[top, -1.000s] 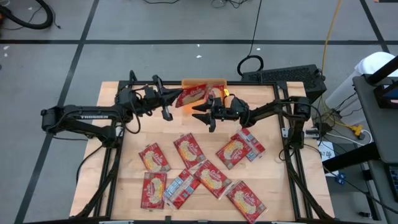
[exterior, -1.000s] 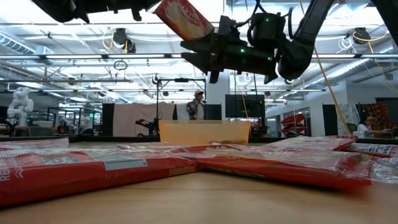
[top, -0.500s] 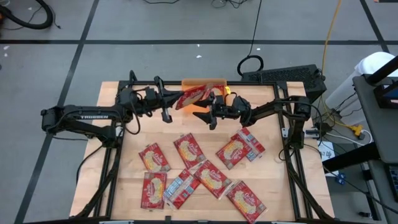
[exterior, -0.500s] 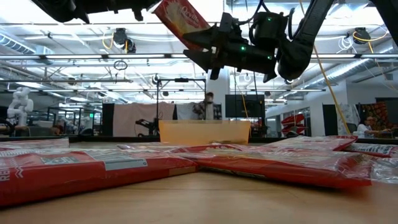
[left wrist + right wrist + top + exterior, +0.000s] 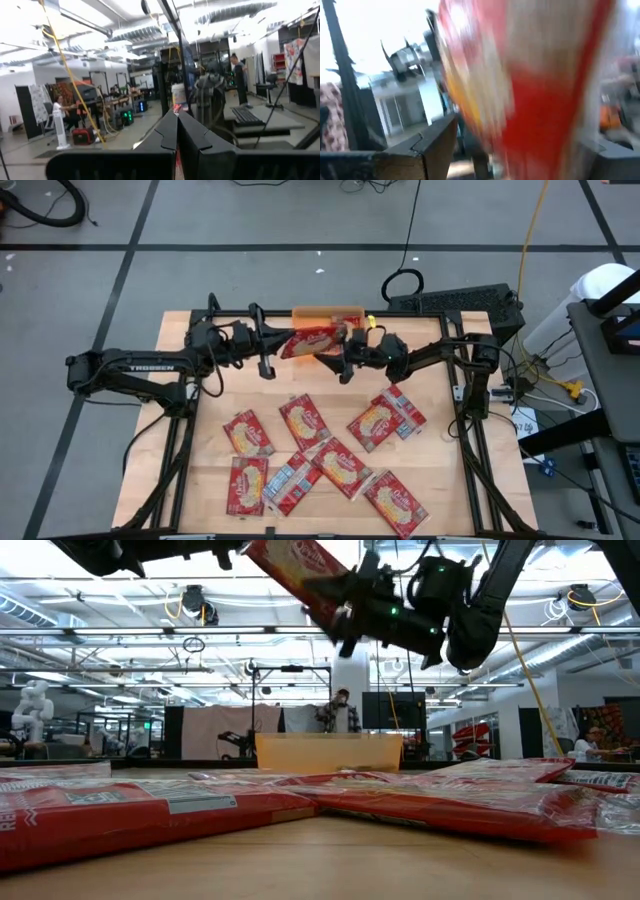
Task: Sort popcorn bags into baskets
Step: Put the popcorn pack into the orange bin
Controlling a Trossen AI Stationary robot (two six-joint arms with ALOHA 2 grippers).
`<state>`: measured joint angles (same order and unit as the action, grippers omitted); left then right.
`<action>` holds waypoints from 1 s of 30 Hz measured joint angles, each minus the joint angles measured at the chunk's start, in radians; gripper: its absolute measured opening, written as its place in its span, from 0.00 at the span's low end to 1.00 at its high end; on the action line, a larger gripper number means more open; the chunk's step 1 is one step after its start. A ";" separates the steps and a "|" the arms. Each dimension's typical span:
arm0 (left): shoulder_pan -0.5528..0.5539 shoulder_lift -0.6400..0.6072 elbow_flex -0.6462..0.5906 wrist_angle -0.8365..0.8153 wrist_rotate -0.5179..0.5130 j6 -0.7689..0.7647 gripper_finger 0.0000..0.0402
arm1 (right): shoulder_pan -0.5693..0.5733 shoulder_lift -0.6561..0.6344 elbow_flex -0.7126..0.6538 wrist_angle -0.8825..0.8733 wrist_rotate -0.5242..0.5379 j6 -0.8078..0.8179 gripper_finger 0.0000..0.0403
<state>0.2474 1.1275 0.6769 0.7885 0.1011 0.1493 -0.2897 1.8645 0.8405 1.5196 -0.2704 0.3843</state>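
A: Where is the orange basket (image 5: 327, 311), and what happens near it?

B: The basket stands at the far edge of the table (image 5: 180, 330), about in the middle of that edge. Just in front of it, above the table, both arms meet at one popcorn bag (image 5: 312, 341). In the low view this bag (image 5: 300, 572) is high in the air and tilted, above the basket (image 5: 328, 752).

A: Which gripper has the bag?

B: The left gripper (image 5: 272, 352) is fully closed and pinches the bag at the end that is on the left side of the basket. In its wrist view the two fingers (image 5: 167, 132) are pressed together, with a thin red strip between them.

A: And the right gripper?

B: The right gripper (image 5: 340, 352) is at the other end of the same bag, on the right side of the basket. Its fingers stand wide, and the bag (image 5: 530, 75) lies between them, very close to the camera. I cannot tell if the fingers touch it.

A: The other bags?

B: Eight more bags (image 5: 342, 467) lie flat on the table, on the near side from the basket, well apart from it. Some overlap each other, and one (image 5: 291, 483) shows a silver-grey side.
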 joint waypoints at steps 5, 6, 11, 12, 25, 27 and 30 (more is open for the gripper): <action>0.000 0.000 0.000 -0.024 0.000 0.033 0.01 | -0.002 -0.020 0.002 0.024 -0.023 0.022 0.53; 0.001 0.000 0.000 -0.025 0.000 0.040 0.01 | -0.002 -0.026 0.002 0.026 -0.023 0.021 0.49; 0.019 0.000 0.000 -0.053 0.000 0.050 0.01 | -0.013 -0.027 0.004 0.004 -0.055 0.023 0.22; 0.024 -0.001 0.000 -0.065 0.000 0.046 0.01 | -0.017 -0.028 0.004 -0.012 -0.066 0.024 0.17; 0.034 -0.113 0.000 -0.418 -0.178 -0.031 0.45 | -0.045 -0.204 0.003 -0.749 -0.099 -0.070 0.10; 0.034 -0.128 0.000 -0.463 -0.179 -0.060 0.52 | -0.044 -0.252 0.002 -0.871 -0.099 -0.107 0.08; 0.032 -0.122 0.000 -0.488 -0.144 -0.108 0.59 | -0.038 -0.307 0.003 -1.012 -0.099 -0.139 0.05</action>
<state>0.2794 1.0056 0.6769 0.3000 -0.0434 0.0410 -0.3280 1.5579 0.8433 0.5074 -0.3698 0.2454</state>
